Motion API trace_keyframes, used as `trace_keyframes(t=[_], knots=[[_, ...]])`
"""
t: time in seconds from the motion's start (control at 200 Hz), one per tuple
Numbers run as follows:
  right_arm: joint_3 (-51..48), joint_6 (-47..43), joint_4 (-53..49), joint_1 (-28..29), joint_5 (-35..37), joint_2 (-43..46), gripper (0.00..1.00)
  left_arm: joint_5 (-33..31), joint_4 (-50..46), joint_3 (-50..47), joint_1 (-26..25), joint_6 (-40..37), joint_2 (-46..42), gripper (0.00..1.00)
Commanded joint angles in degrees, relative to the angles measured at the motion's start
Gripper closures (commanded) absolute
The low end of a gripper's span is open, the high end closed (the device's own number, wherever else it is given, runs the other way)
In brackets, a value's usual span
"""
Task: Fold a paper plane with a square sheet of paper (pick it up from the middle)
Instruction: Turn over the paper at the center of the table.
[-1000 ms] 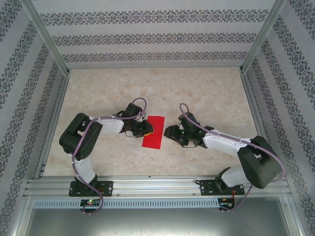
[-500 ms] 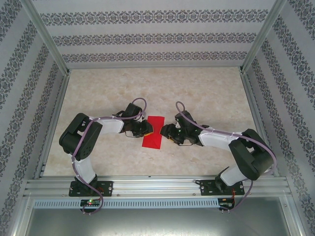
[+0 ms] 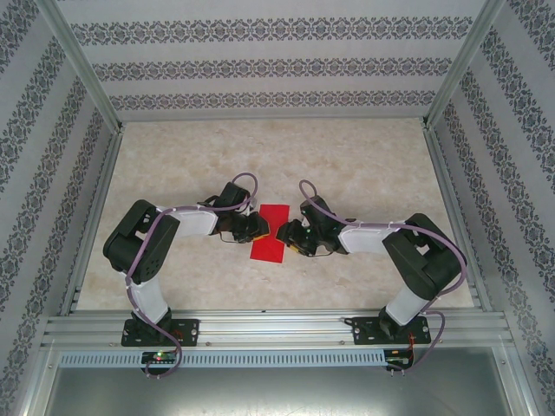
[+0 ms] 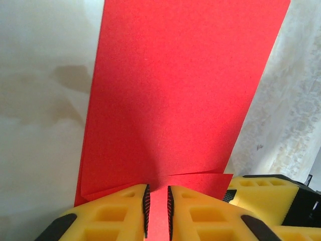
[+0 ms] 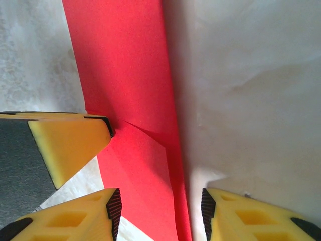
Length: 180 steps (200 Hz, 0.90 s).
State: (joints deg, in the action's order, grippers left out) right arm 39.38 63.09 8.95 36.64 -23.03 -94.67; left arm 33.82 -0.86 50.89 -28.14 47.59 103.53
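Square sheet of paper, folded narrow, is touched at its edge by slightly open left gripper. Opposite edge is straddled by right gripper, jaws apart. Judged light, floppy, crease-prone; mid-edge hold advised.

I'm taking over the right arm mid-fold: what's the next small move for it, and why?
Probably close the right tool on the red paper. It stands open with the paper's near edge running through its gap, so it looks placed for a grip. The left tool rests slightly open on the opposite edge, which should brace the sheet for a hold.
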Motion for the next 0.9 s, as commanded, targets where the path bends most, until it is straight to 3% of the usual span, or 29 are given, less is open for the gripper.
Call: trace_keyframes(t=[0.0,0.27,0.894], knots=[[0.8,0.8,2.7,0.6,-0.8,-1.9,0.52,-0.1,-0.6,-0.7,-0.7,-0.5,-0.7,0.79],[0.1,1.6,9.6,0.6,-3.2,-3.3,0.56,0.1,-0.5,-0.7,-0.7,-0.4,-0.7,0.79],[-2.5,-0.7,10.5,0.0,-1.8,-3.4,0.62,-1.6,1.5,-2.6,-0.7,2.0,-5.5,0.77]])
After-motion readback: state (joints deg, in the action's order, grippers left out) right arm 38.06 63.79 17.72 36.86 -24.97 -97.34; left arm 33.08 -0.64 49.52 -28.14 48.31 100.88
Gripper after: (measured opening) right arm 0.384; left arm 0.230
